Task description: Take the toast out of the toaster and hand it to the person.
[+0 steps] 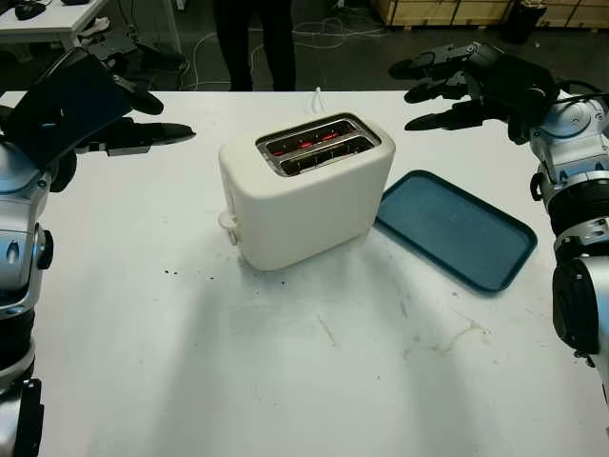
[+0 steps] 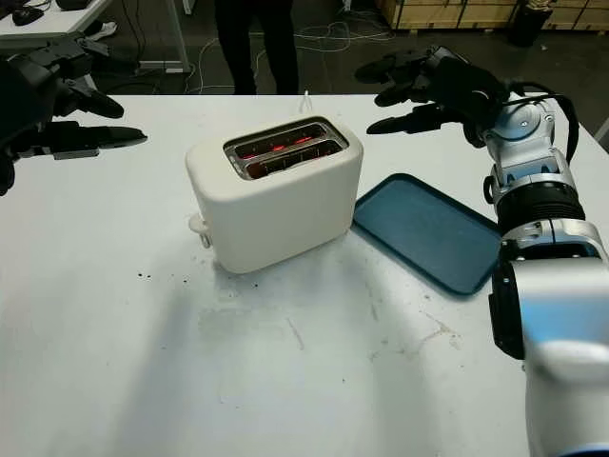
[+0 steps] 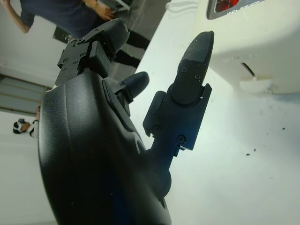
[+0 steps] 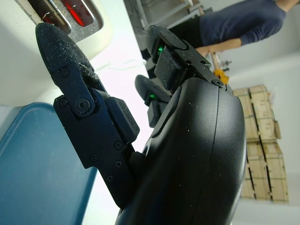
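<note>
A cream two-slot toaster [image 1: 304,195] stands mid-table, its lever [image 1: 228,223] on the left end. Inside the slots [image 1: 317,145] the elements glow red; no slice rises above the rim, and I cannot tell whether toast is inside. My left hand [image 1: 128,114] is held above the table's far left, open, well apart from the toaster. My right hand [image 1: 440,88] hangs at the far right, open, above and behind the tray. A person [image 1: 253,43] in dark trousers stands behind the table's far edge.
A flat blue tray [image 1: 455,228] lies on the white table [image 1: 314,381] just right of the toaster. A white cord [image 1: 317,96] runs off the far edge. Crumbs and smudges mark the tabletop in front. Desks and wooden crates stand in the background.
</note>
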You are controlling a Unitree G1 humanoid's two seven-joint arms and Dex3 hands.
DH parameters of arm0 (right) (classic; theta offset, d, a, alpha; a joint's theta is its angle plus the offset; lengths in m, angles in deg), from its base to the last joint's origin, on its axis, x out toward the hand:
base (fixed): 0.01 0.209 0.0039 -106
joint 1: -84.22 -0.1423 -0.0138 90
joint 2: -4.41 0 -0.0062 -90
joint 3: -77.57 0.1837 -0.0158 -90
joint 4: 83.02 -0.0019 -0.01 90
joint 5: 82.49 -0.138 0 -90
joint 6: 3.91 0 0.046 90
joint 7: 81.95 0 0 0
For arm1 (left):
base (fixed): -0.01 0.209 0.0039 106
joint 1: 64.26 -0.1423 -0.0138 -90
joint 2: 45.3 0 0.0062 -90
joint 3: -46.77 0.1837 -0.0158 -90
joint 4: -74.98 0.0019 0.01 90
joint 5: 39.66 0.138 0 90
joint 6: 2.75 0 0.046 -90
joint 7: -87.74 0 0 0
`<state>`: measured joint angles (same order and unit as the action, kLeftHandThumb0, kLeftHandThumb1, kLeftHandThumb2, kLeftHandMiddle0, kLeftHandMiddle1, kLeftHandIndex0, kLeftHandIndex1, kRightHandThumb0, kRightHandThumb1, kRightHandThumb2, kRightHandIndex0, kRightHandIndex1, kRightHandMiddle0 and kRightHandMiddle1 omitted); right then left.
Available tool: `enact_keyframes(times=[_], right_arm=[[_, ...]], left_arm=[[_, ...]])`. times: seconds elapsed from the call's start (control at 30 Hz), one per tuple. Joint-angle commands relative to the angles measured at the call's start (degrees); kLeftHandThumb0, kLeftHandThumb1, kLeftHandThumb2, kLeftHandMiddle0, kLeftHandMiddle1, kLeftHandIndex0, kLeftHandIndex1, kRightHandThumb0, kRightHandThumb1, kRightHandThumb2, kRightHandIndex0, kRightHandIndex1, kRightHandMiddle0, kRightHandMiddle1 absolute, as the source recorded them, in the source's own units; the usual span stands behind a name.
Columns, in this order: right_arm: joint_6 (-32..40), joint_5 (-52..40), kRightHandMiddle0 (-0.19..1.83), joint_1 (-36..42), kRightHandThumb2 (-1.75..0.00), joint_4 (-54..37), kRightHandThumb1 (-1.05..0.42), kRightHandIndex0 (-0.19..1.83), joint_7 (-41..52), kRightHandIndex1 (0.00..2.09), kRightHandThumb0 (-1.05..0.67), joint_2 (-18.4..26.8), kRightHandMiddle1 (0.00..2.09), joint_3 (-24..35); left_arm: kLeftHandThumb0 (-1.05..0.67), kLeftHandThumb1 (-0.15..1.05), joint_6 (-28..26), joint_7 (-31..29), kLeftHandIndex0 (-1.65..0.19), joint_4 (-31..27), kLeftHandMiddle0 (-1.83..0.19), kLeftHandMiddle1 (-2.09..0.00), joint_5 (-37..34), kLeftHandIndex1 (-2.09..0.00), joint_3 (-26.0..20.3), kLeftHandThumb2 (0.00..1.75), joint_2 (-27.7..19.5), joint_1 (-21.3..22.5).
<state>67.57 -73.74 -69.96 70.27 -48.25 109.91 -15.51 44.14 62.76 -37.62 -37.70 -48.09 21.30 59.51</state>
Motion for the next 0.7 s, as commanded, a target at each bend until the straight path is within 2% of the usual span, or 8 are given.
enact_keyframes(times=[0.0, 0.67], right_arm=[[-0.11, -0.45, 0.63, -0.43, 0.00, -0.52, -0.70, 0.32, 0.23, 0.68, -0.79, 0.05, 0.00, 0.32], [-0.40, -0.05, 0.61, -0.57, 0.00, -0.10, -0.71, 0.34, 0.05, 0.61, -0.82, 0.04, 0.00, 0.04]], left_arm=[[-0.37, 0.82, 0.04, 0.07, -0.11, -0.12, -0.02, -1.32, -0.45, -0.85, -0.30, 0.00, 0.03, 0.72], [-0.38, 0.82, 0.05, 0.00, -0.10, -0.26, 0.00, -1.31, -0.33, -0.85, -0.10, 0.00, -0.42, 0.72]])
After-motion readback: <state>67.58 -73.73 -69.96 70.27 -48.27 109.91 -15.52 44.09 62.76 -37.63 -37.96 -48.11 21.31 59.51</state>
